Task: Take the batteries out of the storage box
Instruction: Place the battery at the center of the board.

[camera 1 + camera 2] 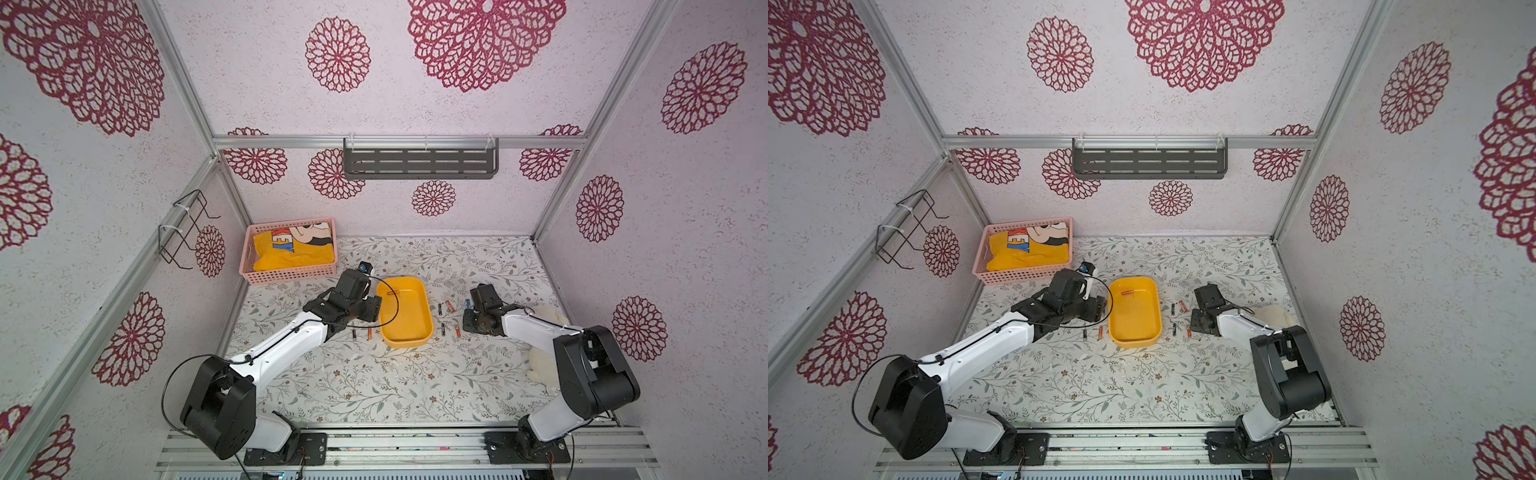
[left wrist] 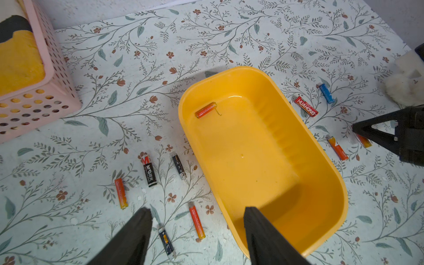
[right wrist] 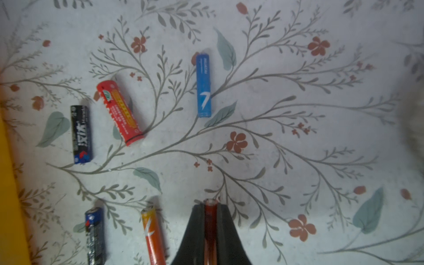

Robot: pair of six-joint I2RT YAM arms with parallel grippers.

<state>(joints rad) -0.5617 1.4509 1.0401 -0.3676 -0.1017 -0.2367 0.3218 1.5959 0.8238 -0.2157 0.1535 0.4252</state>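
Yellow box point(image 1: 405, 341) sits mid-table point(image 1: 374, 386) between the two arms. One orange battery point(image 2: 206, 110) lies flat on the box floor, close to a corner at the far end; nothing else shows inside. Left gripper point(image 2: 197, 210) hovers by the left side of the box with its fingers spread wide and nothing between them; one finger shows over the box rim, the other over the table beside it. Five loose batteries point(image 2: 149, 172) lie on the table on this side of the box, two orange and three dark, none touching the box. Right gripper point(image 3: 210, 206) is on the opposite side of the box, clenched on a reddish battery point(image 3: 210, 226) that lies lengthwise between the fingers; cannot tell whether this one touches the table. Around it on the table: a blue battery point(image 3: 203, 86), a red battery point(image 3: 120, 112), a black battery point(image 3: 80, 134), plus a dark one and an orange one nearer the gripper. Pink basket point(image 1: 291, 274) with yellow cloth stands at the far left corner, apart from the box.
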